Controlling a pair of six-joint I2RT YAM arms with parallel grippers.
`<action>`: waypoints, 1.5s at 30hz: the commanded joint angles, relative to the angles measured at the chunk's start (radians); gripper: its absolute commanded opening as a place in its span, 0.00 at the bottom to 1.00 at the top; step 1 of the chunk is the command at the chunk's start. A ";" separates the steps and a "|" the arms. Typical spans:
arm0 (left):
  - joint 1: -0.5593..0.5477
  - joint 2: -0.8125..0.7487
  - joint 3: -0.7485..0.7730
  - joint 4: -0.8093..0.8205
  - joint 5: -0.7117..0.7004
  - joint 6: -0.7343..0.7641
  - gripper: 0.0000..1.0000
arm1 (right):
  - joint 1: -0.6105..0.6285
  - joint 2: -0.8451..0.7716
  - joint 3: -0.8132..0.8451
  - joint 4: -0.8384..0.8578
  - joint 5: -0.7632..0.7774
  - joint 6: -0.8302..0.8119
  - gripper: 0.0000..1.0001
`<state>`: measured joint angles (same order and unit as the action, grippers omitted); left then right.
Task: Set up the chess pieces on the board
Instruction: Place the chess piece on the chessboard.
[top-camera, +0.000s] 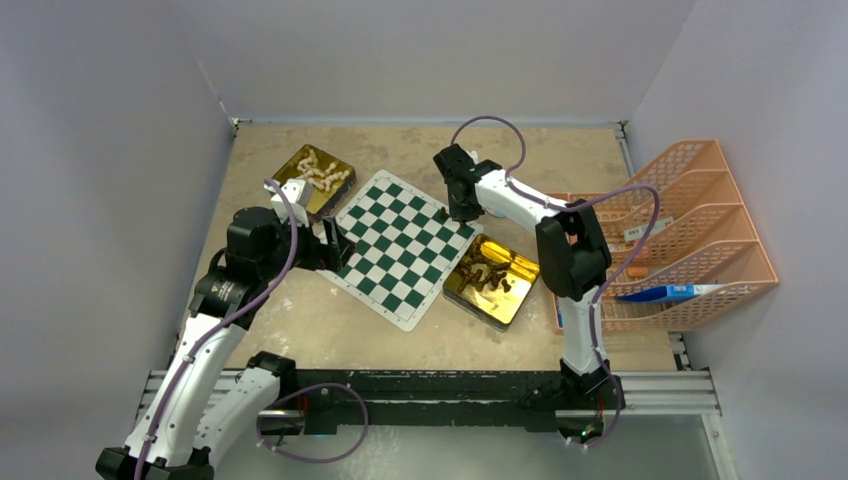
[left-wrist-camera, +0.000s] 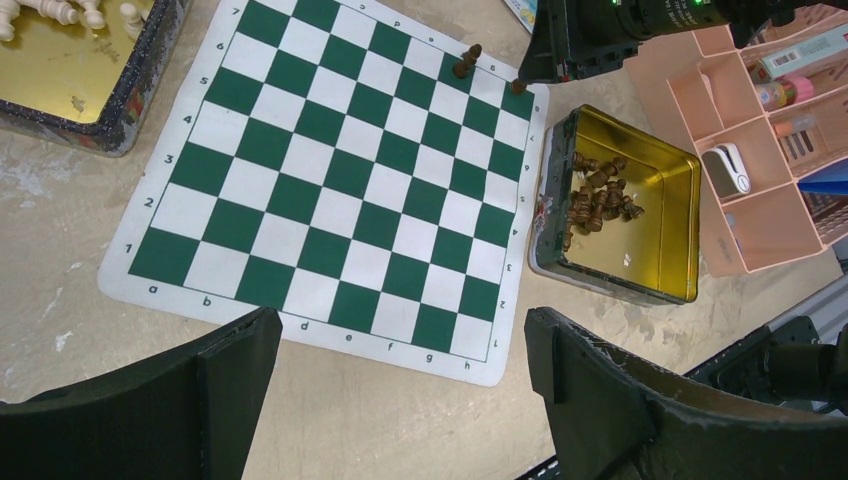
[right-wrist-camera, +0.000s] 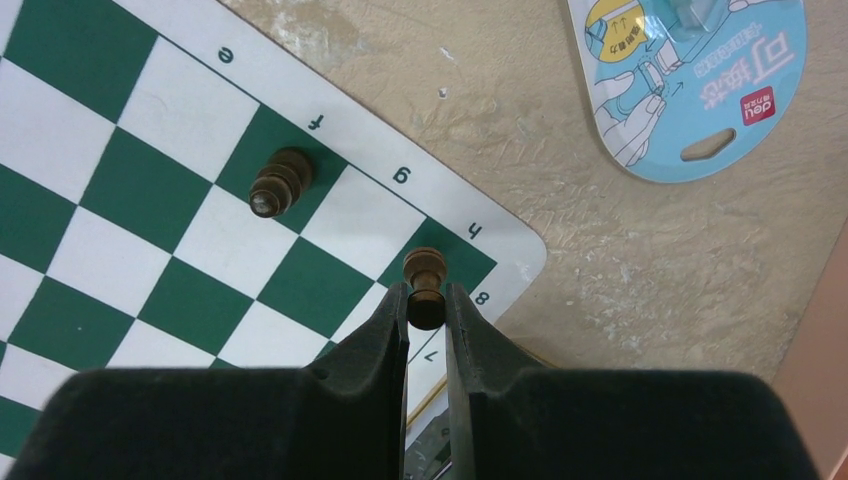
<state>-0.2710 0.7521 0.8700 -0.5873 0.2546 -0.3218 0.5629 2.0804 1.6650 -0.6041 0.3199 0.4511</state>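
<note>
The board (top-camera: 392, 262), a green and white mat, lies in the middle of the table. My right gripper (right-wrist-camera: 426, 298) is shut on a dark brown chess piece (right-wrist-camera: 424, 268) over the board's h8 corner square. I cannot tell if the piece touches the mat. A second brown piece (right-wrist-camera: 280, 182) stands on the f8 square and also shows in the left wrist view (left-wrist-camera: 466, 62). More brown pieces (left-wrist-camera: 598, 195) lie heaped in a gold tin (left-wrist-camera: 665, 245) beside the board. My left gripper (left-wrist-camera: 400, 340) hangs open, holding nothing, above the board's near edge (left-wrist-camera: 340, 345).
A second gold tin (top-camera: 300, 195) with cream-white pieces (top-camera: 322, 172) sits at the board's far left. An orange wire rack (top-camera: 700, 200) fills the right side. A blue card packet (right-wrist-camera: 690, 80) lies on the table past the h8 corner.
</note>
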 joint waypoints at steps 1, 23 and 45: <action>-0.008 -0.014 -0.002 0.025 -0.004 -0.007 0.92 | 0.000 -0.019 -0.017 0.012 0.006 0.014 0.17; -0.008 -0.016 -0.002 0.023 -0.014 -0.008 0.92 | 0.001 -0.020 -0.054 0.037 -0.012 0.017 0.25; -0.008 -0.007 -0.002 0.021 -0.020 -0.008 0.92 | 0.001 -0.202 -0.081 -0.002 0.005 0.035 0.39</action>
<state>-0.2718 0.7479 0.8700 -0.5934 0.2485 -0.3218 0.5629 1.9835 1.6081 -0.5900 0.3019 0.4713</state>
